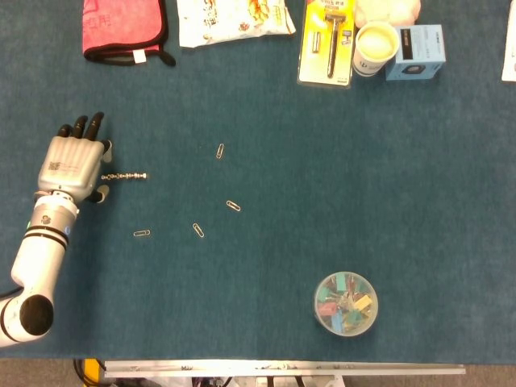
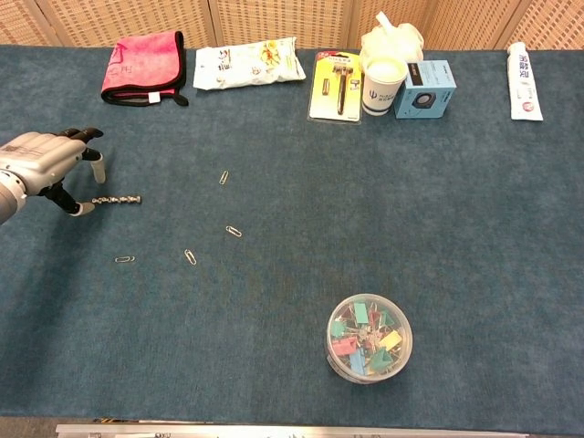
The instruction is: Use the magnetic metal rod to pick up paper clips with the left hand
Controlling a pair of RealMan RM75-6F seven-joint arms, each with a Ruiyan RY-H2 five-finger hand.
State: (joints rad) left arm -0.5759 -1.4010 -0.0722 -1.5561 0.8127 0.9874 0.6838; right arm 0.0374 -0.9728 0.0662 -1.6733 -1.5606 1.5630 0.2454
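Observation:
A thin beaded metal rod [image 1: 125,176] [image 2: 119,200] lies flat on the blue cloth at the left. My left hand [image 1: 74,159] [image 2: 50,162] hovers right at the rod's left end, fingers spread and pointing forward, holding nothing. Thumb and a finger bracket the rod's tip; contact cannot be told. Several paper clips lie loose to the right: one [image 1: 220,151] [image 2: 224,177] farthest back, one [image 1: 233,205] [image 2: 234,231] in the middle, one [image 1: 197,230] [image 2: 190,257] nearer the front, one [image 1: 142,234] [image 2: 124,259] below the rod. My right hand is not in view.
A clear tub of coloured binder clips [image 1: 345,303] [image 2: 369,337] stands at the front. Along the back edge lie a pink cloth [image 1: 123,28], a snack bag [image 1: 232,18], a razor pack [image 1: 328,40], a cup [image 1: 375,47], a blue box [image 1: 414,52] and a toothpaste tube [image 2: 524,68].

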